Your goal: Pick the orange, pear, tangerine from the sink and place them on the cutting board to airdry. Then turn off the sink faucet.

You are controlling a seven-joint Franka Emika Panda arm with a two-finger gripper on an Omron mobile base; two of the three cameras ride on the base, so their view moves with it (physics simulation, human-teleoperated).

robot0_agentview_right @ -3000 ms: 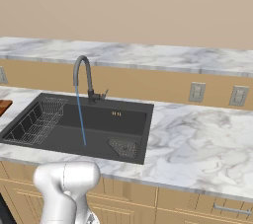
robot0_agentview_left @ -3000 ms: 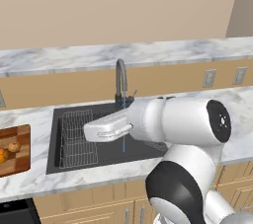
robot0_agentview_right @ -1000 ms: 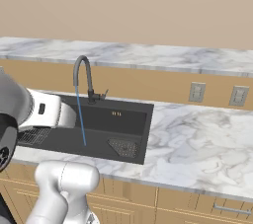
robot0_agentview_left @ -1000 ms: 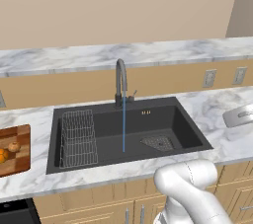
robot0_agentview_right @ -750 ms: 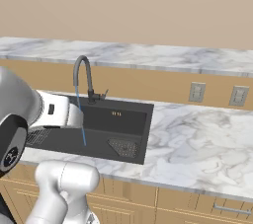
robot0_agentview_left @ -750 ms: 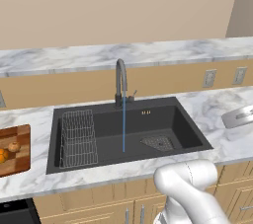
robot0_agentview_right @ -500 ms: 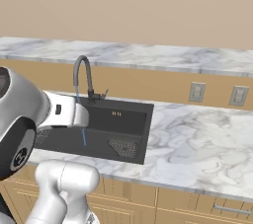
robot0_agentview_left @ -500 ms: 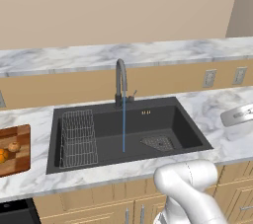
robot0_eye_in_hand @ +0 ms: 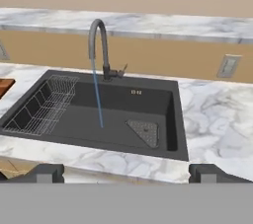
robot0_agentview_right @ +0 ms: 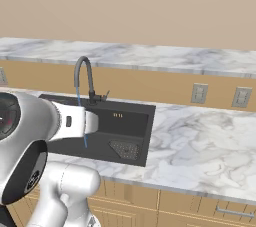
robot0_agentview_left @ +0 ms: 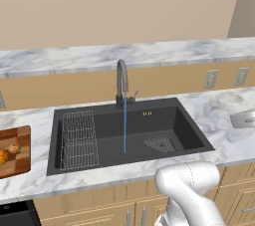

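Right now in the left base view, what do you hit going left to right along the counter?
cutting board with fruit on it → wire rack in the sink → sink faucet with its water stream → drain grate → wall outlets

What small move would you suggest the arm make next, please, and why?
Probably reach toward the small side lever of the tall dark grey gooseneck faucet: water still streams into the dark grey rectangular sink, no fruit shows in it, fruit rests on the striped wooden cutting board, and the gripper is open.
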